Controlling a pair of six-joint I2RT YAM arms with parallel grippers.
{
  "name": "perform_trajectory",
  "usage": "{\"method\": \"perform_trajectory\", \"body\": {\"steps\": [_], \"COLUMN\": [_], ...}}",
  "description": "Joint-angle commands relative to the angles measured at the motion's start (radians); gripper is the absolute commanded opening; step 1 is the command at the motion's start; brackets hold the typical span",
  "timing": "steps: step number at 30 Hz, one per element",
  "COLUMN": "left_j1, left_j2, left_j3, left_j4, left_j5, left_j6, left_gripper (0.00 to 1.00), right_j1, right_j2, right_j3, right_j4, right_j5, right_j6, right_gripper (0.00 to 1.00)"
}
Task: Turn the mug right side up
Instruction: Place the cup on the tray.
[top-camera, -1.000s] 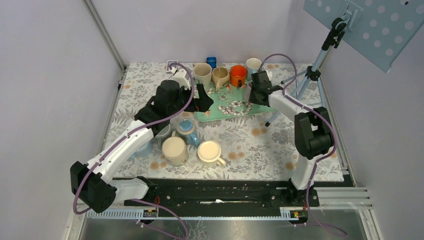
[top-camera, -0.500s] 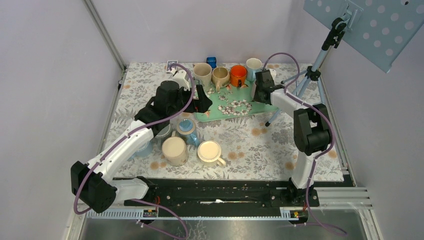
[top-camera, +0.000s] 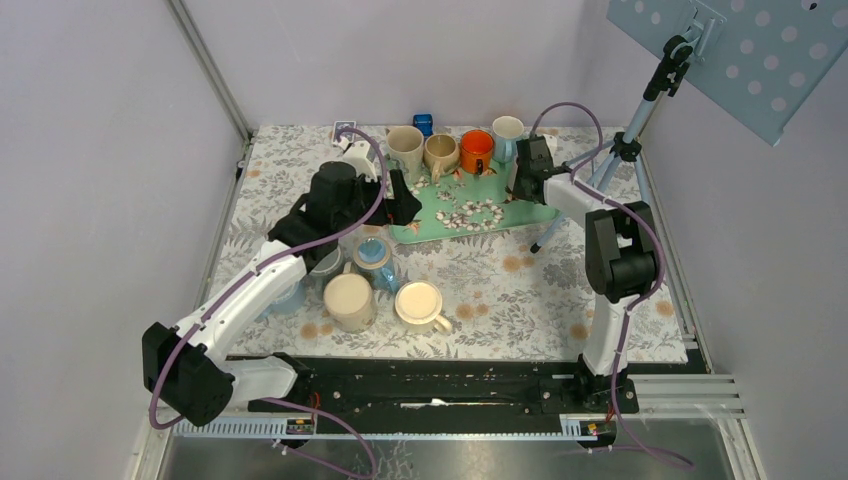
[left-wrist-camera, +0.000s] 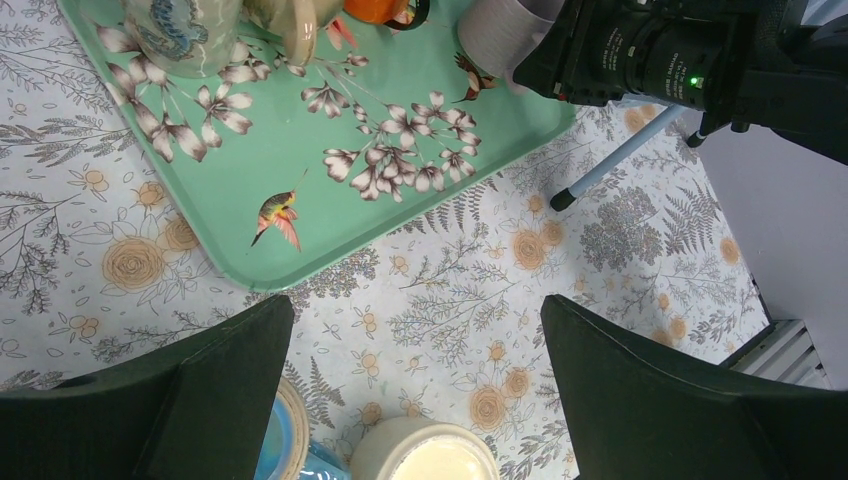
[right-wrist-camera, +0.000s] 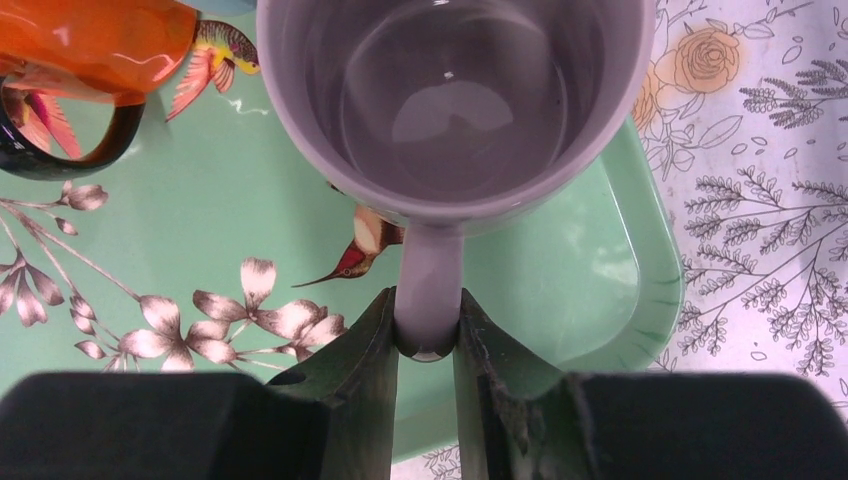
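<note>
A pale grey mug (right-wrist-camera: 455, 95) hangs upright over the right end of the green flowered tray (right-wrist-camera: 200, 200), its open mouth facing up at the right wrist camera. My right gripper (right-wrist-camera: 428, 320) is shut on the mug's handle (right-wrist-camera: 430, 275). In the top view the right gripper (top-camera: 527, 172) is at the tray's far right corner and hides most of the mug. The mug also shows in the left wrist view (left-wrist-camera: 500, 30). My left gripper (left-wrist-camera: 415, 320) is open and empty above the tablecloth, just in front of the tray (left-wrist-camera: 330, 130).
An orange mug (top-camera: 477, 150), two beige mugs (top-camera: 405, 145) and a white mug (top-camera: 508, 127) stand along the tray's back. Two cream mugs (top-camera: 349, 300) and a blue one (top-camera: 373, 255) stand in front. A tripod (top-camera: 620, 150) stands at the right.
My right gripper has carried the grey mug back and to the right, towards the tray's far right corner. The left arm has hardly moved.
</note>
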Motion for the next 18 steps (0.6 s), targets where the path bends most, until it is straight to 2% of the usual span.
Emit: {"method": "perform_trajectory", "body": {"steps": [1, 11, 18], "left_j1": [0.012, 0.021, 0.023], "left_j2": [-0.023, -0.015, -0.009], "left_j3": [0.000, 0.000, -0.001], "left_j4": [0.059, 0.062, 0.065], "left_j5": [0.016, 0.040, 0.048], "left_j6": [0.006, -0.001, -0.005], "left_gripper": [0.99, 0.99, 0.99], "right_j1": [-0.009, -0.015, -0.023], "right_j2": [0.022, 0.070, 0.082], "right_j3": [0.061, 0.119, 0.138], "right_j4": [0.005, -0.012, -0.024], "right_j5": [-0.009, -0.006, -0.006], "right_j6": [-0.031, -0.053, -0.062], "right_gripper": [0.23, 0.29, 0.44]}}
